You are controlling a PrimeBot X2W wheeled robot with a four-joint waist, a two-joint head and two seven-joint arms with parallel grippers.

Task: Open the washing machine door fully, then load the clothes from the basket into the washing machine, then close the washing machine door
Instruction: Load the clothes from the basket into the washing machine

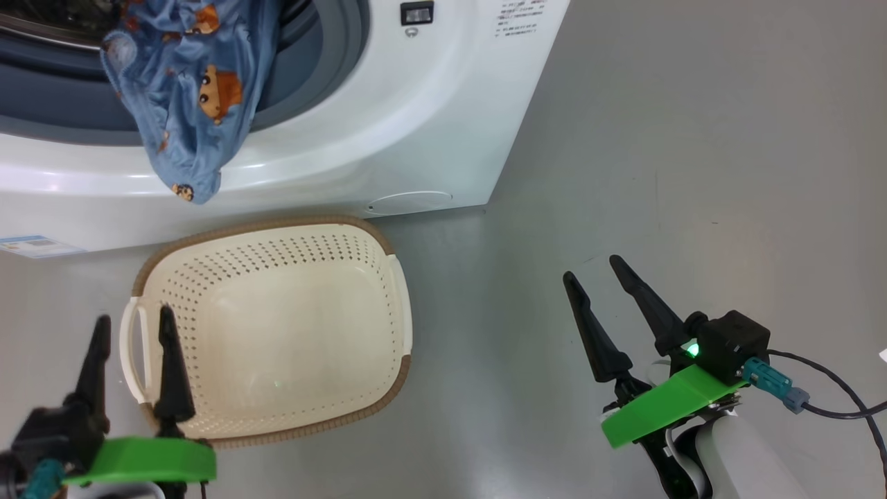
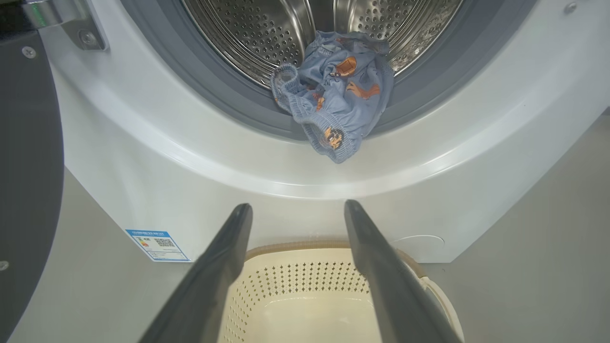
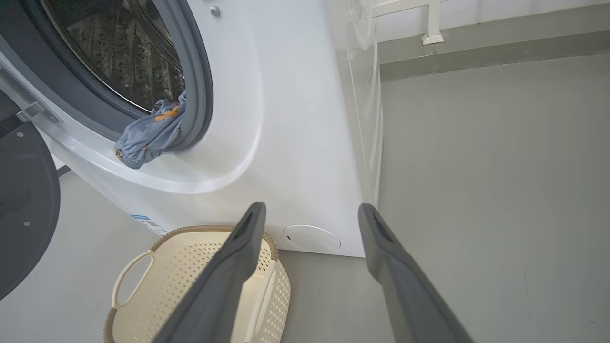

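The clothes [image 2: 333, 100] lay as one crumpled blue bundle across the lower lip of the washing machine [image 1: 429, 104] opening, the upper part on the steel drum [image 2: 238, 33], the lower part drooping over the grey gasket [image 1: 339, 41] onto the white front; whether it was one garment or two could not be told. Its long axis ran from the drum outward and down, the gathered cuff end pointing at the basket [image 1: 277, 225] just below, whose bottom was bare. The fabric looked light, limp and sturdy enough, likely to slip from a shallow pinch and drag on the rubber, so the thick bunched fold at the hanging end seemed the best hold. The washing machine door [image 2: 28, 166] stood swung open at the side. The left gripper [image 1: 134, 315] hovered over the basket's handle end, the right gripper [image 1: 592, 269] over the floor [image 1: 693, 173] well apart, both with fingers spread and holding nothing
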